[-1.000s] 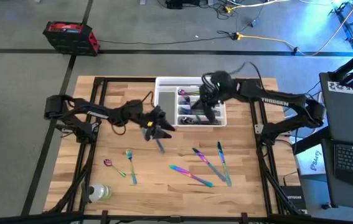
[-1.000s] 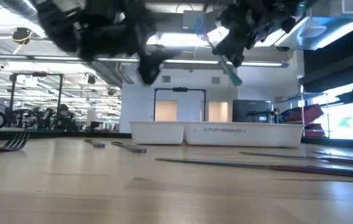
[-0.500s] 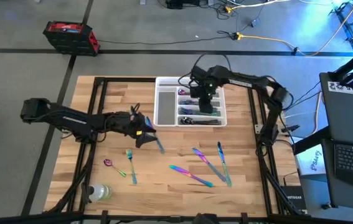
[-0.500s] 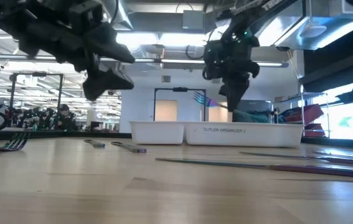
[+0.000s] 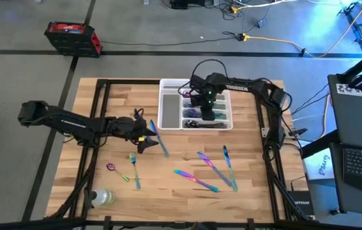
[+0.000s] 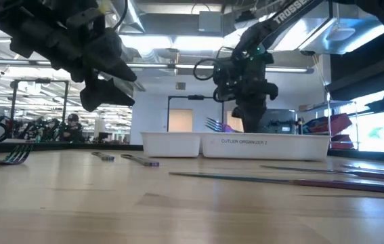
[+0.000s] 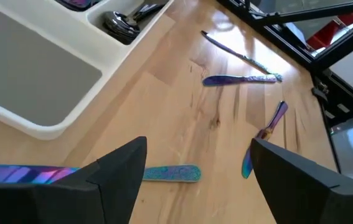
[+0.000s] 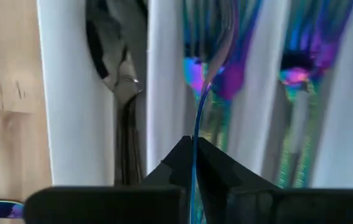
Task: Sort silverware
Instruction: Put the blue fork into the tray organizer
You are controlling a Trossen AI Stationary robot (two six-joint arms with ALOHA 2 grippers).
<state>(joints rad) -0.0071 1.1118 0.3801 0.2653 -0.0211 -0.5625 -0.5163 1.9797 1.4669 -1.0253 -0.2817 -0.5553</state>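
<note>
The white compartmented tray point(image 5: 170, 112) stands at the table's far middle and holds several pieces of iridescent silverware. My right gripper point(image 5: 207, 114) hangs over its narrow compartments, pointing down and shut on a blue fork point(image 8: 196, 106). My left gripper point(image 5: 145, 137) is open above the table, left of the tray. A blue knife with a teal handle point(image 7: 167, 173) lies flat on the wood between and below its fingers, untouched. More silverware lies flat on the table: a fork point(image 5: 133, 169), a spoon point(image 5: 112, 168) and three knives point(image 5: 209, 165). My right gripper pinches the fork's slim handle point(image 8: 194, 152) between its two fingers, coming from above and pointing down. The fork's head point(image 8: 216, 50) reaches out over a compartment of forks. In the low view its tines point(image 6: 212, 124) show just above the tray's rim.
A clear plastic bottle point(image 5: 102, 197) lies at the near left corner. The tray's large left compartment point(image 7: 33, 81) is bare. Black frame rails run along both table sides point(image 5: 267, 160). Open wood lies between the tray and the loose knives.
My right gripper has sunk over the tray and tipped from slanting to pointing down, carrying the fork from high above down to just over the rim. My left gripper has drawn back toward the table's left edge, still open, off the blue knife.
</note>
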